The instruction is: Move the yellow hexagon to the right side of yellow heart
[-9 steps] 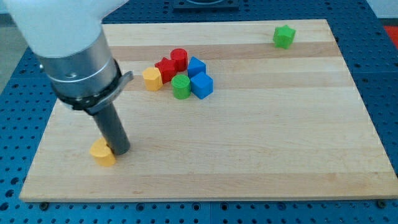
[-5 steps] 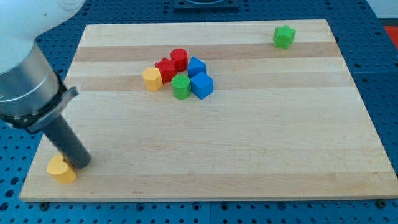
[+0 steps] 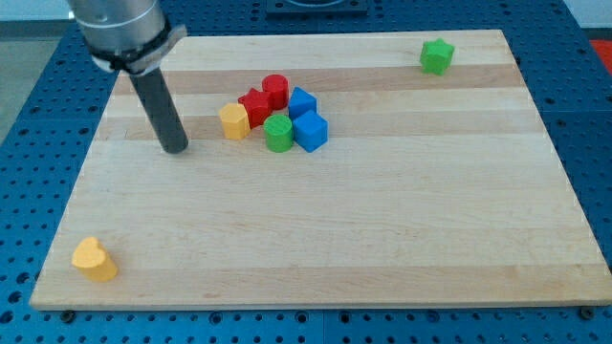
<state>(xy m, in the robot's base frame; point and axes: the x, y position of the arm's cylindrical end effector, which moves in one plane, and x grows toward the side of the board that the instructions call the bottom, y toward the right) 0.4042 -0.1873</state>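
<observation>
On the wooden worktop (image 3: 402, 220), my tip (image 3: 176, 149) rests just left of the yellow hexagon (image 3: 233, 121), which sits at the left edge of a block cluster; the yellow heart (image 3: 94, 259) lies at the near-left corner. No jaws appear.

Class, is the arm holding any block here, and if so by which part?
Nothing is held. My tip rests on the board, apart from the yellow hexagon to its right.

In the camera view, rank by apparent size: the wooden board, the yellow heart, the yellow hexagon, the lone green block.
1. wooden board
2. yellow heart, though it lies nearest the camera
3. yellow hexagon and green block: too alike to rank
</observation>
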